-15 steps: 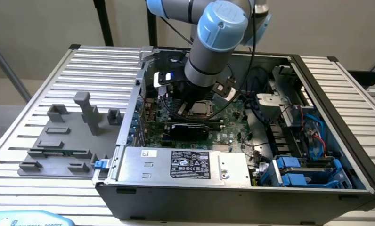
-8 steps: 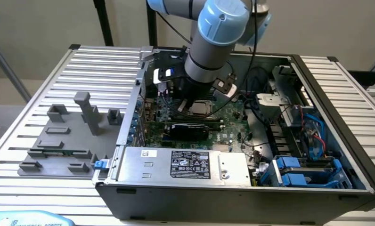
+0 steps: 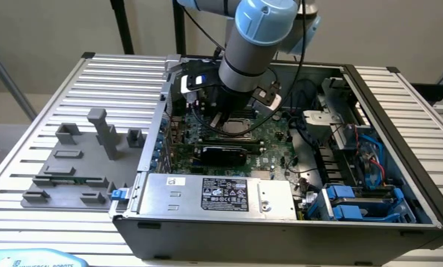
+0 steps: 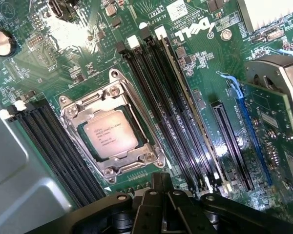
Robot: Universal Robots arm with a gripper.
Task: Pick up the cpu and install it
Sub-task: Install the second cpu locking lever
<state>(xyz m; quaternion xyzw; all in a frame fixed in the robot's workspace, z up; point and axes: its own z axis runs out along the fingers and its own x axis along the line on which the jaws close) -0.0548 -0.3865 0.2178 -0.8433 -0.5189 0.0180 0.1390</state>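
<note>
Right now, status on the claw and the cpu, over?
Claw shut, empty, above the motherboard inside the computer case. Cpu seated in its socket frame, clear of the claw. Nothing on the cpu.

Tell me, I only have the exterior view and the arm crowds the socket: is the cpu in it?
Observer: Yes, the cpu lies flat in the socket, print side up.
Operator: Is the claw holding it?
Observer: No. The claw is shut, holds nothing and is apart from the cpu.
Operator: Anything in the slots alongside?
Observer: One of the black slots beside the socket holds a memory module; the others look empty.
</note>
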